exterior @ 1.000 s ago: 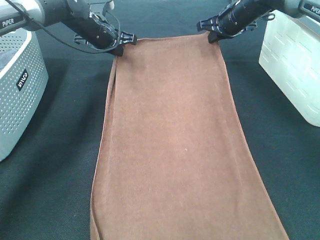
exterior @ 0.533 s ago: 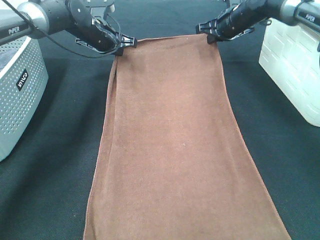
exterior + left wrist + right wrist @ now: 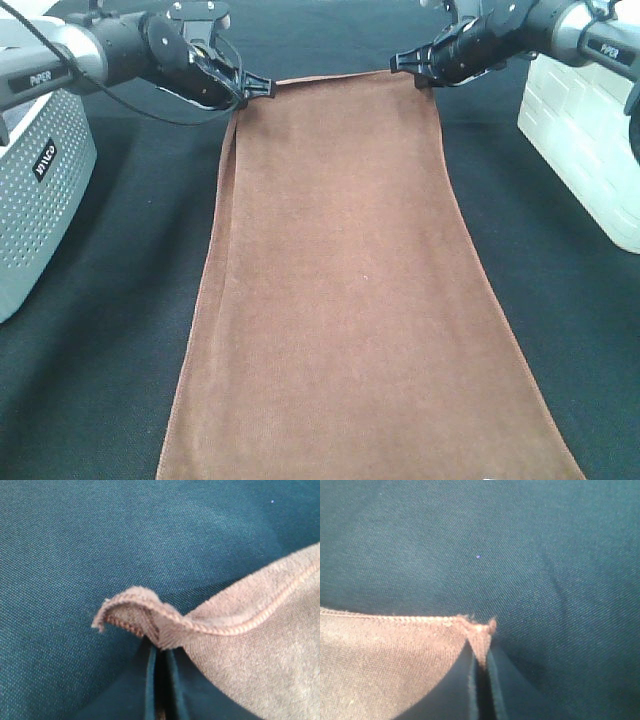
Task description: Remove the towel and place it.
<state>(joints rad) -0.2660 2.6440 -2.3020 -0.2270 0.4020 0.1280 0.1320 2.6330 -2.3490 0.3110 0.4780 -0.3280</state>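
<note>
Brown towel (image 3: 350, 280) runs off frame; both pincers pinch its corners.

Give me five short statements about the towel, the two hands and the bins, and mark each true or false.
1. Each hand pinches a far corner of the towel. True: the left hand and the right hand are shut on its two far corners.
2. The towel is folded in half. False: it lies spread out lengthwise.
3. A perforated grey basket stands at the left. True.
4. The towel lies inside the white bin. False: it lies on the black table covering.
5. The right hand is empty. False: it grips a corner.
</note>
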